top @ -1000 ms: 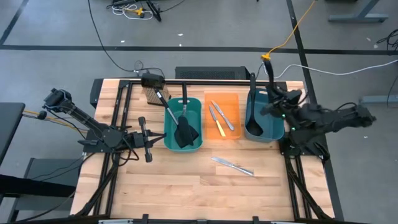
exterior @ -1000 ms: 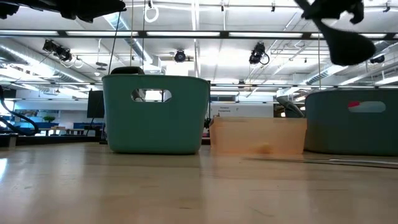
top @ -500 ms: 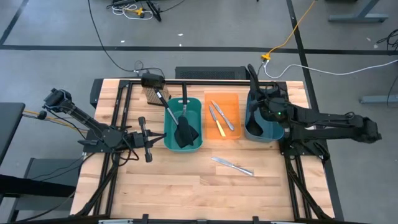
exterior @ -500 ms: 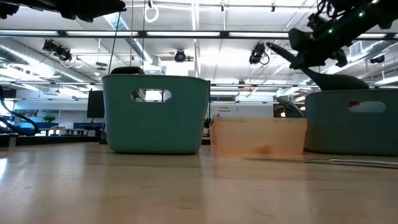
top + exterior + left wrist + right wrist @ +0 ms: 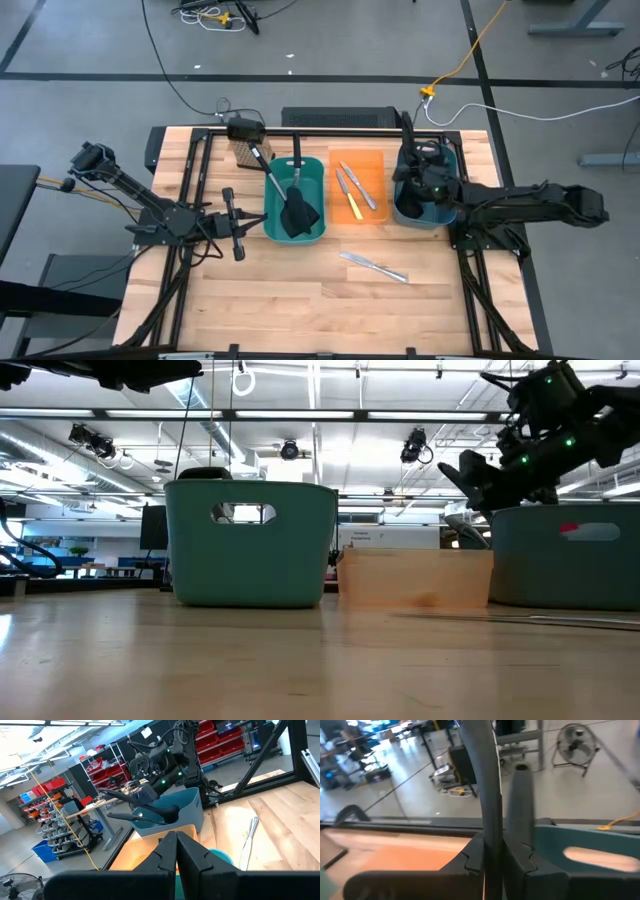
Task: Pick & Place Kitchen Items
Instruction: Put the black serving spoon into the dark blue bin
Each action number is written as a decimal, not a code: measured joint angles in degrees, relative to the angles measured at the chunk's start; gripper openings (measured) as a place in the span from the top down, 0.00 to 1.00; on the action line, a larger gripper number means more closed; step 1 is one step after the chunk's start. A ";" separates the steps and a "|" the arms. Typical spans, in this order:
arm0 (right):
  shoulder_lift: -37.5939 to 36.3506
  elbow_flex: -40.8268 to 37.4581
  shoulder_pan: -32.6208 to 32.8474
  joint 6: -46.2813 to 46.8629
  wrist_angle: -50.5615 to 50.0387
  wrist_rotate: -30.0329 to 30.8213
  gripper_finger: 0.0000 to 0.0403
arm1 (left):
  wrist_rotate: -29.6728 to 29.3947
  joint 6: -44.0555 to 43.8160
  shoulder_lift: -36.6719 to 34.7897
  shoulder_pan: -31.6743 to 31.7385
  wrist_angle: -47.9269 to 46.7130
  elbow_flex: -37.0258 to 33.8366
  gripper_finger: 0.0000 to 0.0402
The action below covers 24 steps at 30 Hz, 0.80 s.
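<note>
My right gripper [image 5: 418,180] is over the right teal bin [image 5: 445,205], shut on a black ladle [image 5: 150,810]. The ladle's bowl is down inside the bin, and its handle [image 5: 405,128] sticks out toward the far edge. A second black ladle [image 5: 520,795] stands in the same bin. Two black spatulas [image 5: 297,205] lie in the left teal bin [image 5: 272,195]. Knives [image 5: 355,190] lie in the orange bin [image 5: 375,165]. One silver knife [image 5: 375,266] lies flat on the table. My left gripper [image 5: 240,222] is shut and empty at the left. My right gripper pinches the ladle's handle [image 5: 490,827] between its two fingers [image 5: 470,857]. The handle runs on past the fingertips toward the far edge. The ladle is tilted, its bowl end [image 5: 167,812] down inside the right teal bin. Whether the bowl rests on the bin's floor is hidden by the bin's wall.
The three bins stand in a row along the far half of the table. A small dark block [image 5: 243,148] sits at the far left, by the left bin. Bare wood [image 5: 300,300] stretches across the near half.
My right gripper has moved toward the table's left and down over the right teal bin. The ladle it holds has gone from high above the bin to bowl-down inside it, with its handle tipped toward the far edge.
</note>
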 joint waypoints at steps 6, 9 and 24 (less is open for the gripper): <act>1.21 -1.45 0.02 1.50 -0.56 4.82 0.89 | 0.00 0.00 0.00 0.00 0.00 0.00 0.97; 2.20 -1.45 0.04 2.34 -1.40 6.92 0.89 | 0.00 0.01 0.00 0.00 0.00 0.00 0.97; 12.01 -1.43 -1.98 9.33 -4.88 6.76 0.89 | 0.00 0.02 0.00 0.00 0.00 0.00 0.97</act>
